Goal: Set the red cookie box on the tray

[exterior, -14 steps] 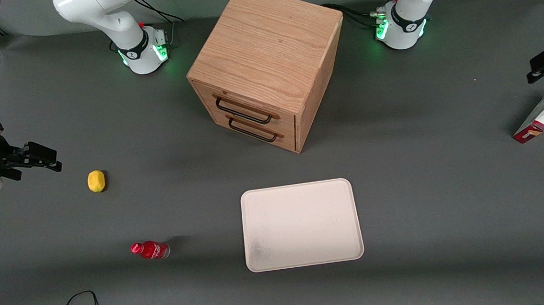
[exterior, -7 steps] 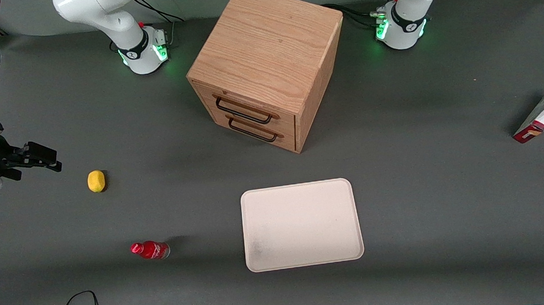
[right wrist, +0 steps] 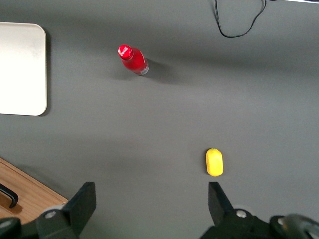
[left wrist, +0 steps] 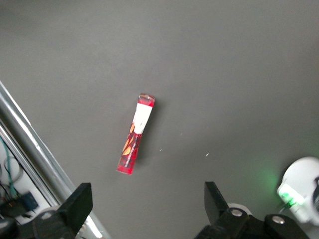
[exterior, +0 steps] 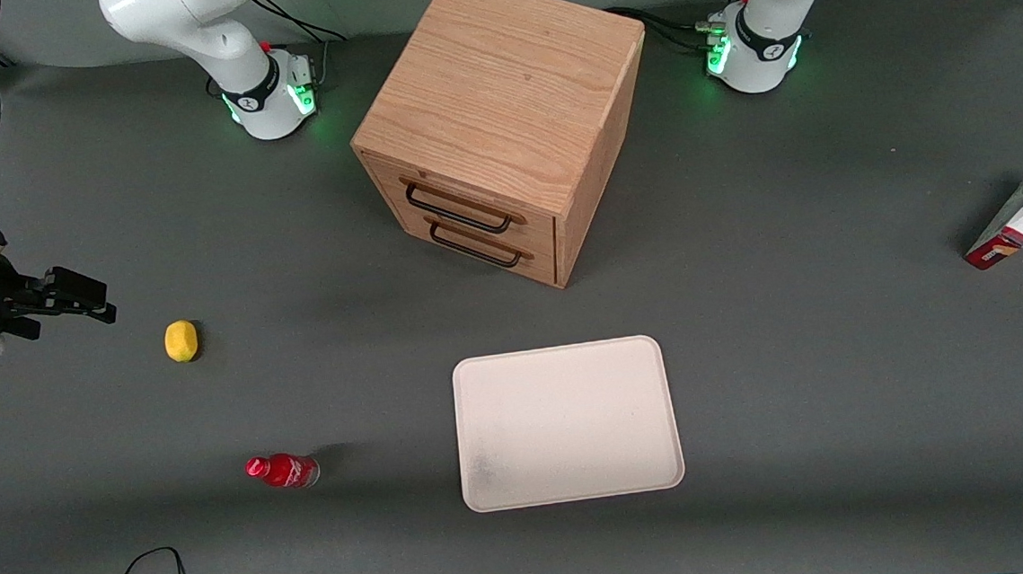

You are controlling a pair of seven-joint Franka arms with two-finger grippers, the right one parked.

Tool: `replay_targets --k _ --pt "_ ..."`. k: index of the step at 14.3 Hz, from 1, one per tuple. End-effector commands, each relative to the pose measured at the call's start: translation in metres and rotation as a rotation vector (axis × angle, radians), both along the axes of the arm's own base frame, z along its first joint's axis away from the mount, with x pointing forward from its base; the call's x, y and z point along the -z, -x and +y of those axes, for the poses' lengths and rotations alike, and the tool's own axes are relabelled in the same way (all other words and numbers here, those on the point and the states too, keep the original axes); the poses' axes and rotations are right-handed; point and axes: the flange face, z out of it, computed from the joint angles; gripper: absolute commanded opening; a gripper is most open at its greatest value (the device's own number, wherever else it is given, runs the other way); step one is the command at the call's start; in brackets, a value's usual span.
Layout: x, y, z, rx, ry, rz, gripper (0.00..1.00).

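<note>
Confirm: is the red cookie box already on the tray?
No, the red cookie box lies on the table toward the working arm's end, apart from the tray, with the open gripper above it.

We see the tray point(right wrist: 22, 69) cut off at the picture's edge, 2 rounded corners showing. Near it stands a small red bottle point(right wrist: 132, 59); a yellow lemon point(right wrist: 214, 162) lies well apart from both. A black cable point(right wrist: 239, 22) loops on the grey table point(right wrist: 164, 124).

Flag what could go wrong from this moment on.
The cookie box stands on a thin edge near the table's rim at the working arm's end; a nudge may tip it or push it off. The open pincer hangs high above it, so a misaligned descent could miss. The tray is far away.
</note>
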Motion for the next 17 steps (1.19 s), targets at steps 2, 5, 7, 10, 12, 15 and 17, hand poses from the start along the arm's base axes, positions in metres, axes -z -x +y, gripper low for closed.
replay_targets --k 2,5,7,10,12,15,17 --pt "0.008 0.032 0.026 0.197 -0.010 -0.009 1.00" --pt "0.005 0.040 0.028 0.193 -0.031 0.001 1.00" --pt "0.006 0.047 0.023 0.192 -0.060 -0.006 1.00" --pt "0.023 0.047 0.023 0.184 -0.057 -0.004 1.00" --pt "0.053 0.044 0.024 0.190 -0.062 -0.012 1.00" --pt "0.104 0.041 0.028 0.201 -0.052 -0.004 1.00" --pt "0.139 0.038 0.037 0.202 -0.029 0.017 1.00"
